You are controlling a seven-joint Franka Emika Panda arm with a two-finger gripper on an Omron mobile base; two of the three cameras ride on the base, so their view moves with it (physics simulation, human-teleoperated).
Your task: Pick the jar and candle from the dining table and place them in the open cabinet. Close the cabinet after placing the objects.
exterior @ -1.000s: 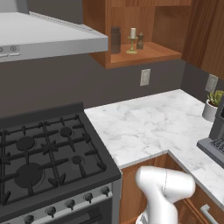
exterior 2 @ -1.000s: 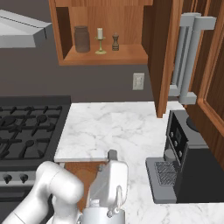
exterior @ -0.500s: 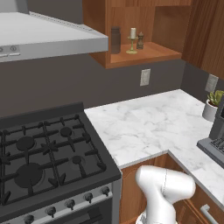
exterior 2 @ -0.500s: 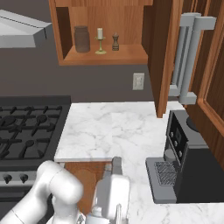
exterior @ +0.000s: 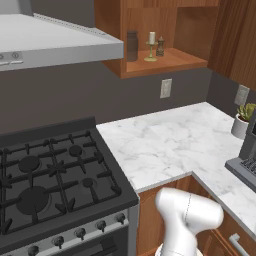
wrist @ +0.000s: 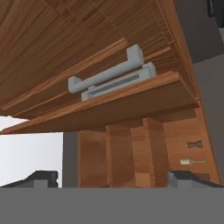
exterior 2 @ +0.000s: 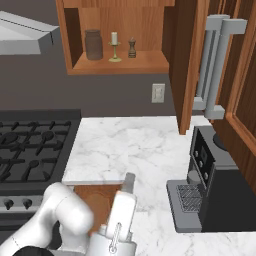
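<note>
In your left base view the jar (exterior: 132,46), the candle (exterior: 151,45) and a small dark pepper mill (exterior: 160,46) stand in a row on the shelf of the open cabinet (exterior: 165,62), high above the marble table (exterior: 165,140) and the stove (exterior: 50,175).

In your right base view the same row shows: jar (exterior 2: 93,44), then candle (exterior 2: 114,46), then pepper mill (exterior 2: 132,47), all upright and apart from one another. The cabinet door (exterior 2: 186,65) hangs open with its long silver handle (exterior 2: 212,60), above a coffee machine (exterior 2: 210,190). The hand sits low in front, so the shelf lies far above and ahead of the jaws.

In your hand view the two finger tips (wrist: 41,178) stand spread wide at the bottom corners, gripping nothing. Ahead of the jaws you see the door's handle (wrist: 107,78), and beyond their right tip the candle (wrist: 192,162) and pepper mill (wrist: 194,144), tiny and lying sideways in this rolled view.
</note>
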